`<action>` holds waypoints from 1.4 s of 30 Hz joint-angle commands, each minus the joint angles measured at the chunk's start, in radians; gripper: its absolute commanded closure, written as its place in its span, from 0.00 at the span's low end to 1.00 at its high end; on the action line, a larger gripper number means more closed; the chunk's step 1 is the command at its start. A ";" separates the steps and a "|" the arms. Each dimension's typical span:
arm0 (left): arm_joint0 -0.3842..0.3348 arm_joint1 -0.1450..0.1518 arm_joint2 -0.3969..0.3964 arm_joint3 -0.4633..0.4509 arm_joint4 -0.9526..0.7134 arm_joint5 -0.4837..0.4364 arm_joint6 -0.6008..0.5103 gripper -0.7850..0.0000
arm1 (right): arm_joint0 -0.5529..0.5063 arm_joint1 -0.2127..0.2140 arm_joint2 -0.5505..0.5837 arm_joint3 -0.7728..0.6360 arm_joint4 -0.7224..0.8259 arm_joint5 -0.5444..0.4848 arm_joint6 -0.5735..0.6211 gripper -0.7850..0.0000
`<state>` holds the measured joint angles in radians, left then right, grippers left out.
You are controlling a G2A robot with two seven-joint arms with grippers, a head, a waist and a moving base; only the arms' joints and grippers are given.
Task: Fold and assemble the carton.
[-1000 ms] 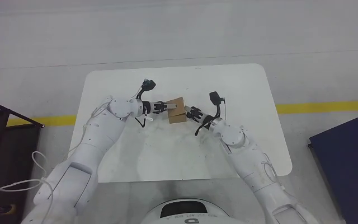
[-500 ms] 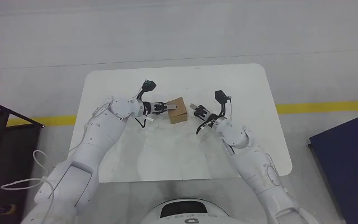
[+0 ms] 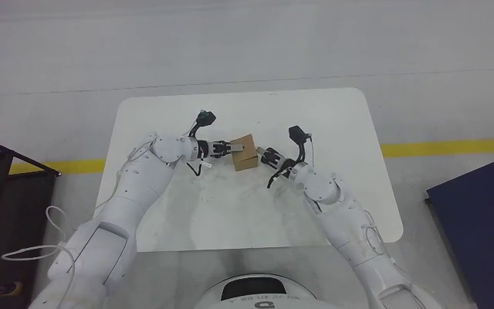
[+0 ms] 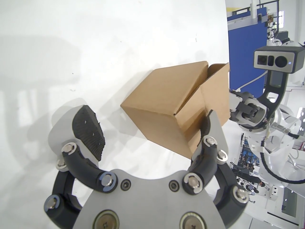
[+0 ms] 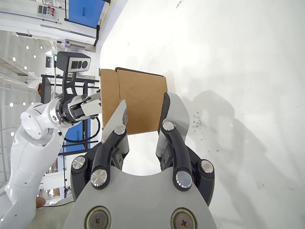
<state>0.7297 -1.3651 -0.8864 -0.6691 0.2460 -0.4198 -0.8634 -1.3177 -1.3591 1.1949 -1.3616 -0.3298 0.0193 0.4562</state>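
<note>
Wide open, the left gripper only braces the small brown cardboard carton so the half-open right gripper, gripping nothing, can push its flap.

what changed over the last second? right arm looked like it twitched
The right gripper pulled back from the carton half a second ago and has now returned to its side, about where it started. Nothing was gripped or let go; its fingers are open. The left gripper, also open, and the carton stayed put on the table.
</note>
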 commanded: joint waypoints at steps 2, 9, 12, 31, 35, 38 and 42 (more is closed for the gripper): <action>0.000 0.000 0.001 0.000 0.002 -0.002 0.000 0.00 | 0.006 0.000 -0.005 0.005 -0.005 0.004 -0.001 0.58; 0.004 0.000 0.003 -0.002 0.004 -0.003 0.004 0.00 | -0.005 0.007 0.002 -0.019 -0.067 0.043 -0.028 0.48; 0.006 -0.001 0.006 -0.004 0.009 -0.002 0.007 0.00 | -0.025 0.010 0.026 -0.046 -0.021 0.012 -0.040 0.36; 0.027 0.004 0.001 -0.039 0.014 0.006 0.022 0.00 | 0.037 0.007 -0.015 0.029 0.060 -0.054 0.040 0.78; 0.030 0.006 -0.001 -0.047 0.016 0.006 0.020 0.00 | 0.030 0.010 -0.014 0.016 0.056 -0.052 0.038 0.80; 0.033 0.006 0.000 -0.053 0.017 0.005 0.018 0.00 | 0.026 0.012 -0.012 0.003 0.055 -0.049 0.039 0.67; 0.035 0.008 -0.002 -0.057 0.016 0.004 0.019 0.00 | 0.028 0.013 -0.004 0.005 0.075 -0.051 0.031 0.21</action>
<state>0.7642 -1.3580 -0.8881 -0.7253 0.2625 -0.4155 -0.8456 -1.2931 -1.3461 1.1889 -1.3615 -0.2595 -0.0315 0.4895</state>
